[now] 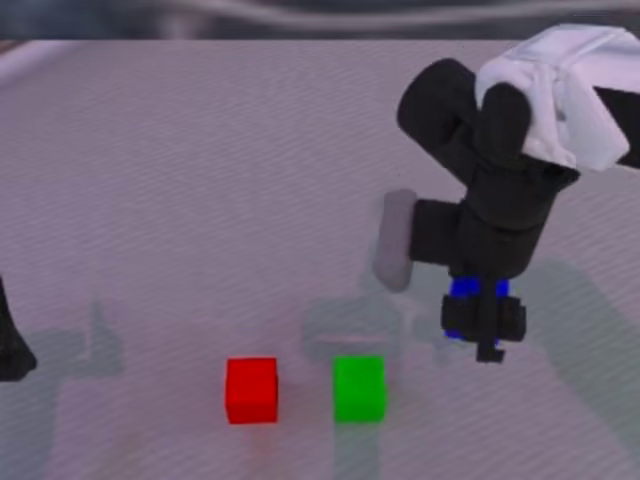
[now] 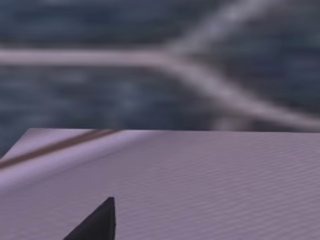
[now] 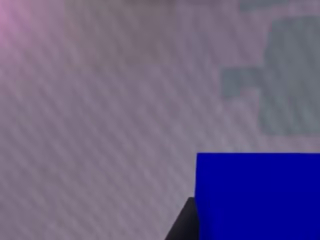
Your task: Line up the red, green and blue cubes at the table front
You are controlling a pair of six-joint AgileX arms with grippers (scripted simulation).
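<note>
Soft, even light lay over the pale lilac woven-textured table point(image 1: 180, 200); faint grey shadows (blocky, arm-shaped) fell toward its front, and the left wrist view's background was blurred.

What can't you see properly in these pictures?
- Blue cube: in the top view the right gripper covers most of it; in the right wrist view the picture's edge cuts it off.
- Whether the blue cube touches the table: not shown in any view.
- Left arm: only a dark sliver at the top view's left edge.
- Left gripper: the left wrist view shows one dark tip, so open or shut is unclear.
</note>
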